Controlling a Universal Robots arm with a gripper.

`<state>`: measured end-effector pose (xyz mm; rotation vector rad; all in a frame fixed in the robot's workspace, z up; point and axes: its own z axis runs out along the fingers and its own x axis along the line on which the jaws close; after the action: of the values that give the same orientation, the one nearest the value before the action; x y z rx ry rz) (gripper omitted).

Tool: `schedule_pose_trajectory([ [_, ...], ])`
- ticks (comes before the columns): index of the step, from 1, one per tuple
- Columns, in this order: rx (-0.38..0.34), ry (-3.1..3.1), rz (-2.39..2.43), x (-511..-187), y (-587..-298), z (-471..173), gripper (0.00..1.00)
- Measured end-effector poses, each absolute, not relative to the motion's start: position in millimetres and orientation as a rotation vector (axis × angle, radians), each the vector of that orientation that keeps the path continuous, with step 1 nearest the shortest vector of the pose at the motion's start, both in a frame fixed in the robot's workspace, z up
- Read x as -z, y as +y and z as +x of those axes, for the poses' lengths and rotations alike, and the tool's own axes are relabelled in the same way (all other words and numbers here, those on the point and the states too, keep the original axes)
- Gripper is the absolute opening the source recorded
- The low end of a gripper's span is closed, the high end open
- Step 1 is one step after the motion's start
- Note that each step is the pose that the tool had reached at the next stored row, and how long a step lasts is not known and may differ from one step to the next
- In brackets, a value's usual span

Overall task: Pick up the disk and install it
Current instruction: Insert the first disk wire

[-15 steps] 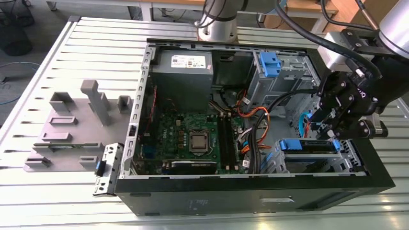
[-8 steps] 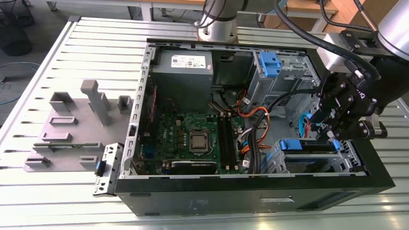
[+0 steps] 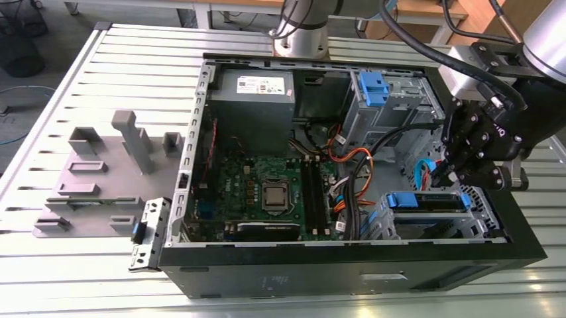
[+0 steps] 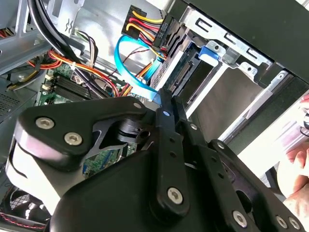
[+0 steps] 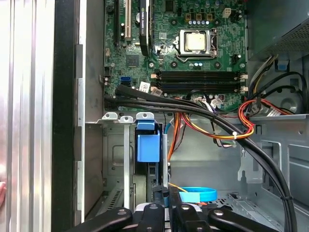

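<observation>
The disk point(image 3: 431, 201) lies in the drive bay at the case's near corner on the exterior view's right, its blue plastic rail point(image 3: 409, 198) facing the motherboard. In the second wrist view the disk point(image 4: 177, 72) shows its connector edge inside the metal bay, blue tab point(image 4: 211, 51) at its end. In the first wrist view the disk's blue tab point(image 5: 147, 145) sits in the bay slot. My black gripper point(image 3: 458, 179) hovers just beside the bay, fingers point(image 4: 166, 108) closed on the end of the blue data cable. The fingertips point(image 5: 159, 192) stand beside the slot.
A blue data cable point(image 4: 126, 60) and bundled power wires point(image 5: 212, 121) run beside the bay. The grey power-supply box point(image 3: 254, 86) and tall cage with blue clip point(image 3: 376, 89) stand at the back. A grey fixture plate point(image 3: 106, 172) lies outside. A person's hand point(image 4: 297, 166) is close.
</observation>
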<state>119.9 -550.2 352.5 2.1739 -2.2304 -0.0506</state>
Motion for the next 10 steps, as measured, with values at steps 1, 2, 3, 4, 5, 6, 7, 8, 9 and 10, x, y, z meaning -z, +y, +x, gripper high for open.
schedule_pose_trajectory([
  [1,0.05,-2.23,2.174,-352.5,-550.2,119.9,0.16],
  [2,0.05,-2.23,2.174,-352.5,-550.2,119.9,0.16],
  [3,0.05,-2.23,2.174,-352.5,-550.2,120.0,0.16],
  [4,0.049,-2.23,2.173,-352.5,-550.2,120.0,0.16],
  [5,0.049,-2.23,2.173,-352.6,-550.3,119.9,0.16],
  [6,0.049,-2.23,2.173,-352.5,-550.5,120.0,0.16],
  [7,0.049,-2.23,2.174,-352.3,-550.9,120.0,0.16],
  [8,0.048,-2.23,2.174,-352.1,-551.4,120.0,0.16],
  [9,0.047,-2.231,2.174,-351.8,-552.0,120.0,0.16],
  [10,0.047,-2.231,2.175,-351.3,-552.4,120.0,0.16],
])
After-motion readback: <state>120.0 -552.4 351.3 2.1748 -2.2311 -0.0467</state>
